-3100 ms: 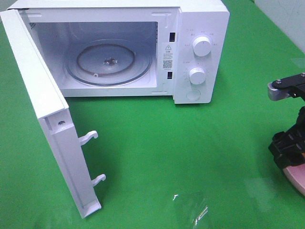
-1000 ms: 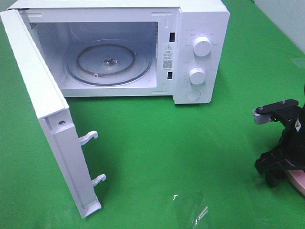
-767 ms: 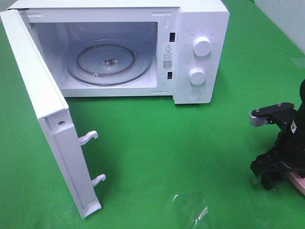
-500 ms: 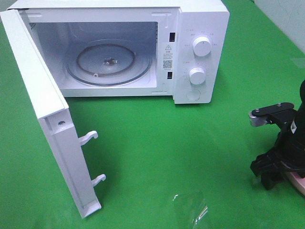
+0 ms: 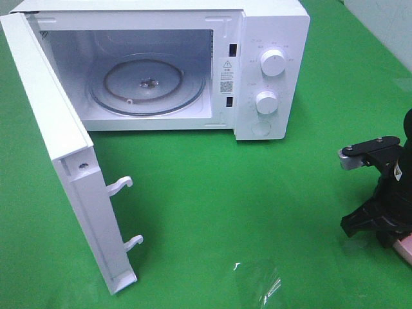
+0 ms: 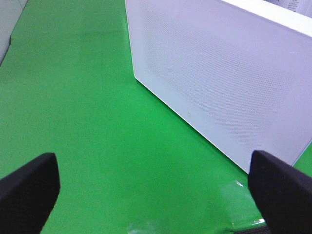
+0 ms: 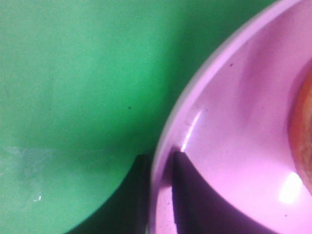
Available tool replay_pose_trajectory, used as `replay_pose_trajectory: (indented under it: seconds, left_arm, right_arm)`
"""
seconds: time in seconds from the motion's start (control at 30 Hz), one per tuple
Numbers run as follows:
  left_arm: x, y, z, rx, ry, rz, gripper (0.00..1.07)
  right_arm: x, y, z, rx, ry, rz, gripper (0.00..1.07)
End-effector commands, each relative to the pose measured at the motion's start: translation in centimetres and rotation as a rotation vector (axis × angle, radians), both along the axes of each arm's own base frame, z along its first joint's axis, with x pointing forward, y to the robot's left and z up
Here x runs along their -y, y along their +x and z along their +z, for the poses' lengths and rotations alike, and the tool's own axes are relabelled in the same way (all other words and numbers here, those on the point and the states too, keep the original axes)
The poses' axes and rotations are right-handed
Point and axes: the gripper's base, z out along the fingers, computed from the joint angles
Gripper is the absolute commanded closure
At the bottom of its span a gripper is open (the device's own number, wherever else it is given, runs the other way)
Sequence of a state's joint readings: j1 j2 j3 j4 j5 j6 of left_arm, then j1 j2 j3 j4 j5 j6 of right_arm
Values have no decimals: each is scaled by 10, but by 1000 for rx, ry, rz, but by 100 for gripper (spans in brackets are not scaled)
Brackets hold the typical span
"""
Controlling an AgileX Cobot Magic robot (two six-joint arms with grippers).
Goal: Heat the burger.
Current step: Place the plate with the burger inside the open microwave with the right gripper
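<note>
In the right wrist view, only an orange-brown sliver of the burger [image 7: 303,131] shows, sitting on the pink plate [image 7: 234,126]. My right gripper [image 7: 160,161] is shut on the plate's rim, one dark finger [image 7: 136,195] outside it and the other inside. The exterior high view shows that gripper [image 5: 376,225] low at the right edge, over a sliver of the plate [image 5: 405,248]; the burger is out of that frame. My left gripper [image 6: 153,195] is open beside the microwave door [image 6: 224,78], holding nothing.
The white microwave [image 5: 273,38] stands at the back with its door [image 5: 64,161] swung wide open to the left. Its glass turntable [image 5: 148,87] is bare. A crumpled bit of clear film [image 5: 261,283] lies on the green cloth near the front.
My right gripper's fingers have closed on the pink plate's rim. The right arm moved down and slightly to the left. The left arm and the microwave have not moved.
</note>
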State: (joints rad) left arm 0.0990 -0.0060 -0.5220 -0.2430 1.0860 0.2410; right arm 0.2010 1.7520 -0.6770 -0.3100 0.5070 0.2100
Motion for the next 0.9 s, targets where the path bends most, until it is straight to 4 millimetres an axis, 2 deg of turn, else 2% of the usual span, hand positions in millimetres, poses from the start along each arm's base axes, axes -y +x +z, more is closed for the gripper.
replay_pose_trajectory:
  seconds: [0.03, 0.4, 0.47, 0.53, 0.9]
  left_arm:
    - [0, 0, 0, 14, -5, 2, 9]
    - [0, 0, 0, 14, -5, 2, 9]
    - [0, 0, 0, 14, -5, 2, 9]
    - [0, 0, 0, 14, -5, 2, 9]
    - [0, 0, 0, 14, -5, 2, 9]
  right_arm:
    - [0, -2, -6, -13, 4, -3, 107]
    - [4, -1, 0, -45, -53, 19, 107]
    - [5, -1, 5, -35, -58, 17, 107]
    - [7, -2, 18, -3, -71, 24, 107]
    - [14, -8, 48, 90, -120, -12, 107]
